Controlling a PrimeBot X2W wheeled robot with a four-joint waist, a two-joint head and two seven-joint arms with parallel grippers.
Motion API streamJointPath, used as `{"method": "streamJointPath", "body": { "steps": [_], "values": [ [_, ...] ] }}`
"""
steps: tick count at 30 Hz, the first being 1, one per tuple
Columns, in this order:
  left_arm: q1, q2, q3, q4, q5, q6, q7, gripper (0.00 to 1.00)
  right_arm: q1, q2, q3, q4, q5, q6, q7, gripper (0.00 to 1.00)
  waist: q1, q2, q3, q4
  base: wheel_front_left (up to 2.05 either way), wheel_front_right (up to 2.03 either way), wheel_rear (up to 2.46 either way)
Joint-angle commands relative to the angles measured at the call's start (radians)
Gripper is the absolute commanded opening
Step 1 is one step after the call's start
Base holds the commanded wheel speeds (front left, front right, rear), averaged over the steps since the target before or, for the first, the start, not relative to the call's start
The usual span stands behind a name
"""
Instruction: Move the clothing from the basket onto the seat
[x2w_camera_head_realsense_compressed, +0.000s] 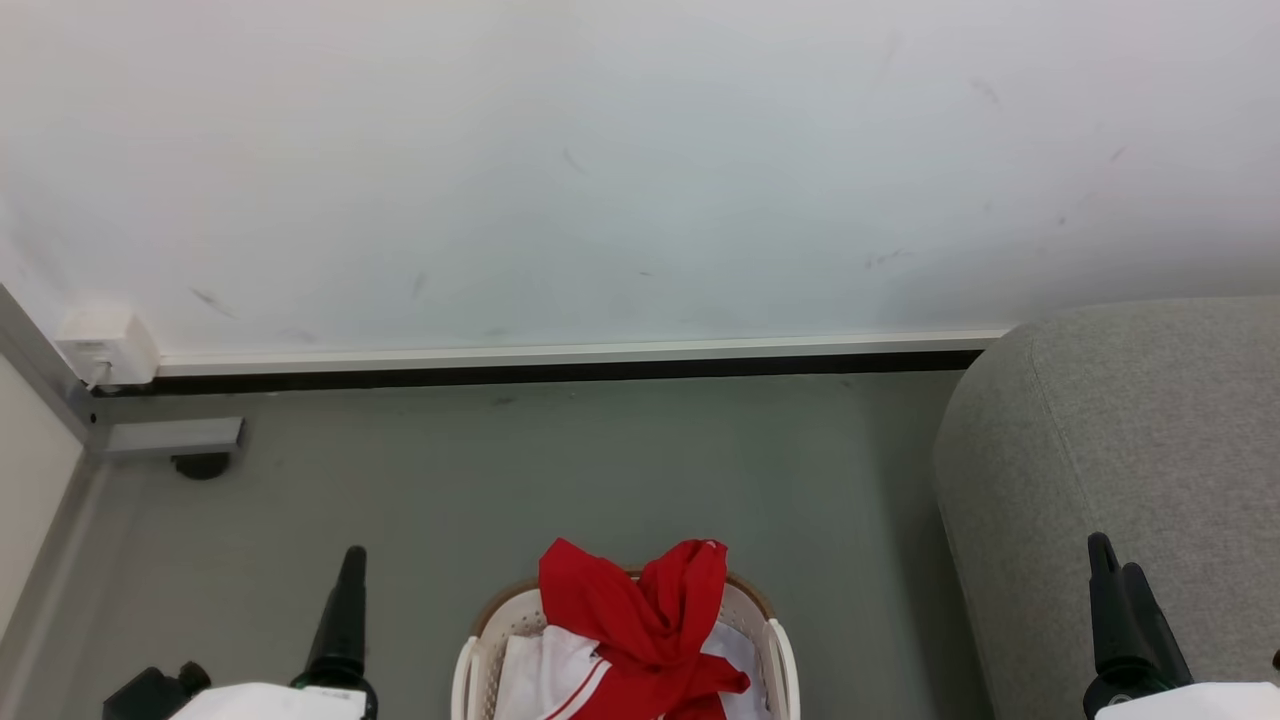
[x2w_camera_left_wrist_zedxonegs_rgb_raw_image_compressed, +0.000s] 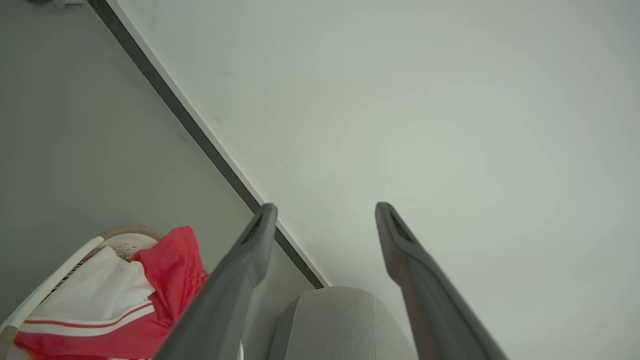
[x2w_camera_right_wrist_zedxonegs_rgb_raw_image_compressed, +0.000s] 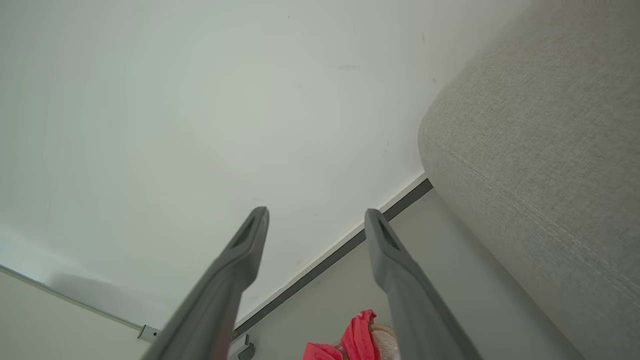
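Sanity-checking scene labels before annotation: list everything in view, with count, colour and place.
clothing: one heap, number of pieces unclear, red with white panels and striped trim, piled in the basket and rising above its rim
basket: one, cream-white with brown rim, on the floor, bottom centre of the head view
sofa: one, light grey, right of the basket, apart from it
wall: one, white, lightly scuffed, behind
skirting: one, white over black, at the wall's foot
wall box: one, white, low at far left
bracket: one, grey, below the wall box
floor: grey
left gripper: one, dark, open, empty
right gripper: one, dark, open, empty
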Motion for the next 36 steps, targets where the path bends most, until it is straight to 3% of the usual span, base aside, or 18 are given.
{"method": "streamJointPath", "body": {
  "steps": [1,36],
  "values": [
    [-0.008,0.008,-0.005,-0.018,0.046,0.004,-0.015,1.00,-0.002,-0.010,0.006,-0.022,-0.049,-0.001,-0.015,1.00,0.0000,0.0000,0.000,0.001,0.00,0.00,0.00],
    [0.010,0.012,-0.069,-0.051,0.526,0.036,-0.119,1.00,0.024,-0.010,0.039,-0.042,-0.492,-0.001,-0.118,1.00,0.0000,0.0000,0.000,0.014,0.00,0.00,0.00]
  ]
}}
